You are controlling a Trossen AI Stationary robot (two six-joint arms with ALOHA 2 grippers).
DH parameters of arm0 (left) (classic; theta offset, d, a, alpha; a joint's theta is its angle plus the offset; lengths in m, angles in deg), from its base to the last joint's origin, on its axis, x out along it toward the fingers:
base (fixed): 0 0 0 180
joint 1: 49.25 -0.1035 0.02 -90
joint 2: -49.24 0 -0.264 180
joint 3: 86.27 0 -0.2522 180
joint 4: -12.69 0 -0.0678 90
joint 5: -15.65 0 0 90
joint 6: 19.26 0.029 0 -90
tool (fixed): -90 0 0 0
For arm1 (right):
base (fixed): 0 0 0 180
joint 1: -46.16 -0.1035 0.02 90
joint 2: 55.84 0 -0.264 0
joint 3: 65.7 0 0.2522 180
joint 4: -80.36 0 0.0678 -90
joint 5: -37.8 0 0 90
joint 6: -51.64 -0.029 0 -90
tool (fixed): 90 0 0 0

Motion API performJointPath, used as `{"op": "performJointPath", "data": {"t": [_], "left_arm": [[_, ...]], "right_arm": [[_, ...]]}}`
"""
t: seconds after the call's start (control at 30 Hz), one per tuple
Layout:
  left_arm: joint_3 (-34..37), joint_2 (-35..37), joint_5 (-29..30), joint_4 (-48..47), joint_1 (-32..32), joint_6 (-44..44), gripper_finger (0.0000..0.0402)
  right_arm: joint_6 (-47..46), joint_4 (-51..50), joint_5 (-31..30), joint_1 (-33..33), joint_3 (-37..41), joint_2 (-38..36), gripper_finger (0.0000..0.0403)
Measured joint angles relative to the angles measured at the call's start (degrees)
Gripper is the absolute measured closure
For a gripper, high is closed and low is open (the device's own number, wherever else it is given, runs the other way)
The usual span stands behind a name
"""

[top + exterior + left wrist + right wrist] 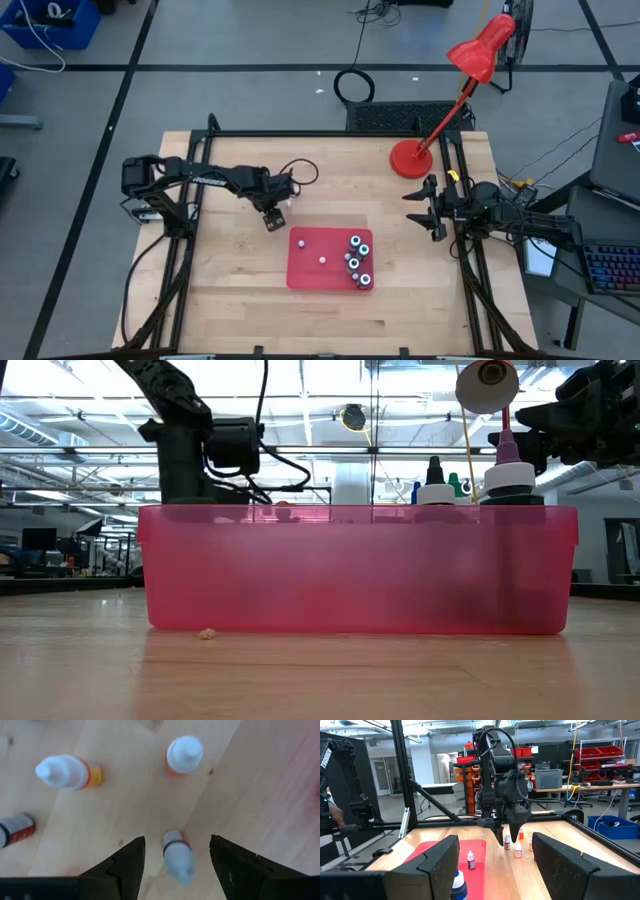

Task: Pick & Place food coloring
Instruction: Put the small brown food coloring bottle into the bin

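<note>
On the table just left of the red tray, several small bottles are standing on the bare wood, and one bottle is sitting between the spread fingers of the left gripper, not pinched. Six more bottles are standing at the tray's right end (plus a tiny one mid-tray). Far right, the right gripper is hanging open over the table edge, holding nothing.

Bottles stand in the tray toward three o'clock; the lamp sits at the tray's one o'clock.
</note>
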Motion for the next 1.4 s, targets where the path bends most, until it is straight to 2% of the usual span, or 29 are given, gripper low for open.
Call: {"op": "performJointPath", "data": {"t": [0.77,0.9,1.17,1.4], "left_arm": [[2.39,0.0,-0.19,2.58,0.37,-1.58,0.0182],[2.39,0.0,-0.17,2.58,0.37,-1.56,0.0218],[2.39,0.0,-0.16,2.75,0.37,-1.17,0.0332],[-1.58,0.7,-0.2,-2.22,2.29,-1.25,0.0333]], "right_arm": [[0.0,0.0,0.0,0.01,0.0,0.0,0.0165],[0.0,0.0,0.0,-0.01,0.0,0.01,0.0165],[0.0,0.0,0.0,0.01,0.0,0.01,0.0165],[0.0,0.0,0.0,-0.01,0.01,0.0,0.0165]]}}
